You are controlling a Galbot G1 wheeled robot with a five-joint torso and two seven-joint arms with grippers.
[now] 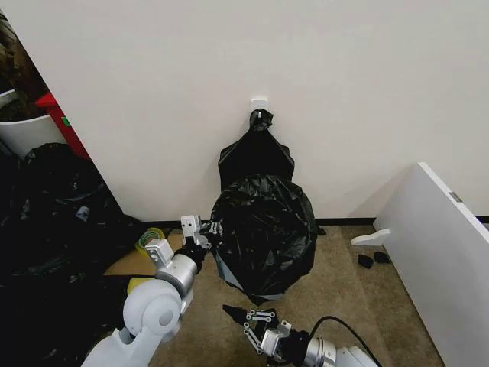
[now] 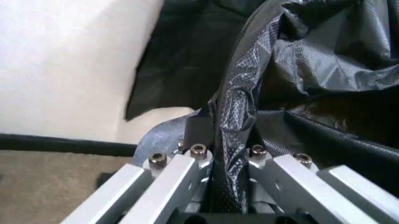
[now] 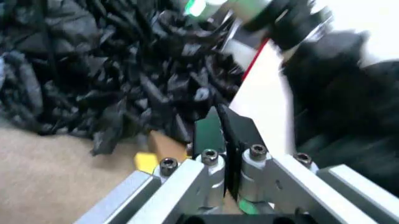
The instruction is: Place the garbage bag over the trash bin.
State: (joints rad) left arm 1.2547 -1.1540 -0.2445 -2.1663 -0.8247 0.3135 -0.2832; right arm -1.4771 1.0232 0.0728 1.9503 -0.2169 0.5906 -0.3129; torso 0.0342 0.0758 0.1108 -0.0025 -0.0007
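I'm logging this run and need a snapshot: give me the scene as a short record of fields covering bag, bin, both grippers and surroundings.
garbage bag: glossy black, draped over a rounded shape by the wall
trash bin: covered by the bag, only a bare grey strip visible at the bottom
left gripper: shut on a fold of bag film at its left side
right gripper: shut, holding nothing, low over the carpet in front of the bag
knotted bundle: against the wall behind
heap of black bags: far left

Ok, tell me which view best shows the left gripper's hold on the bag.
Left wrist view: the left gripper is shut on a fold of the bag, seen close. Head view shows it at the bag's left side, grip unclear. Right wrist view settles nothing.
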